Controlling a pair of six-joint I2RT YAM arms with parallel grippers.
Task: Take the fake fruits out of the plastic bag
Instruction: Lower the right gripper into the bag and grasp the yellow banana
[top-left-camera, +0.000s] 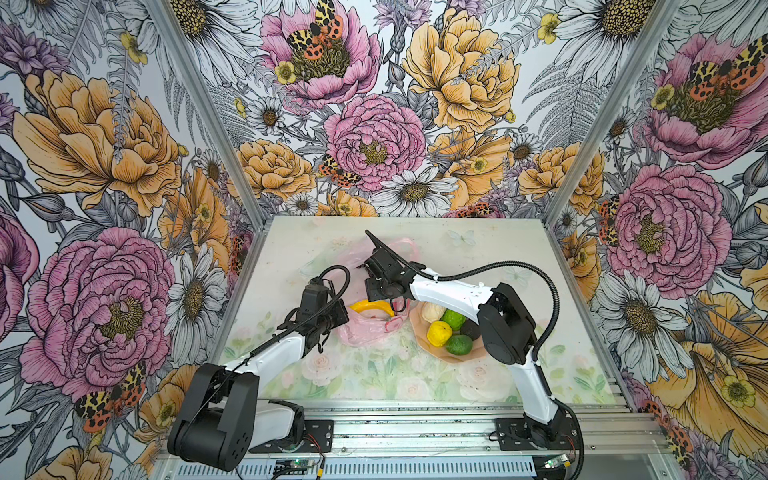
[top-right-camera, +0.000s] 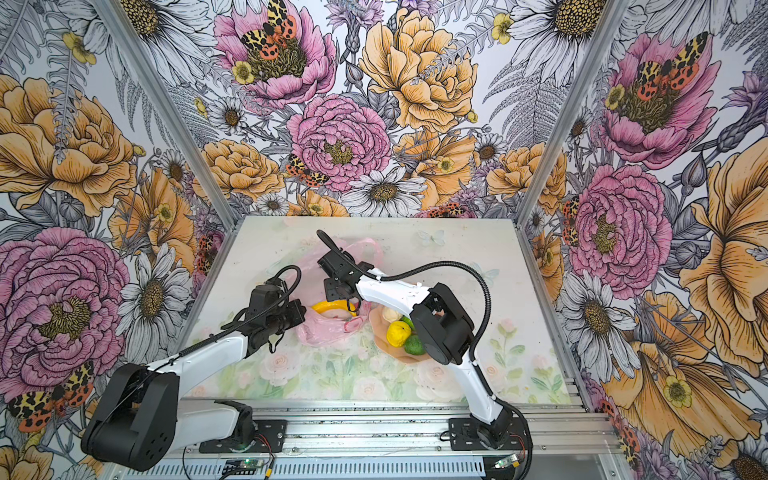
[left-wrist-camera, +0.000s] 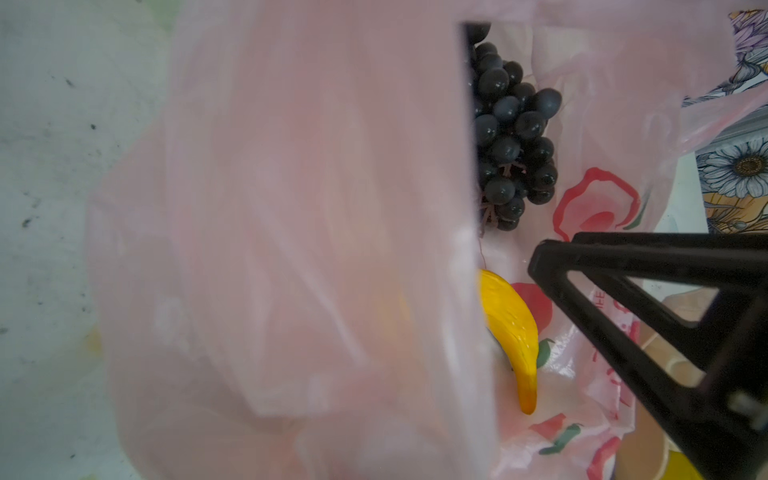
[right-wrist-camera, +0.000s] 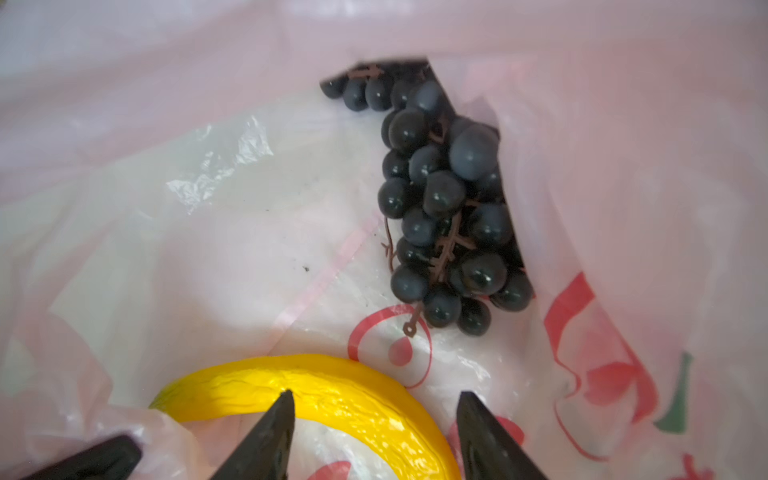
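The banana lies in the mouth of the plastic bag, its long axis running left to right across both top views, arched with both ends curving toward the near edge. It is glossy, wrinkled yellow. Deeper in the bag lies the grape bunch, dark berries on brown stems. The bag, thin pale pink with red print, lies crumpled mid-worktop. The right pincer is spread wide, its tips straddling the banana; whether they touch it is unclear. The left pincer is pressed together on the bag's lifted film. Beside the bag, a peach plate holds a pale ridged bulb, citrus and avocado.
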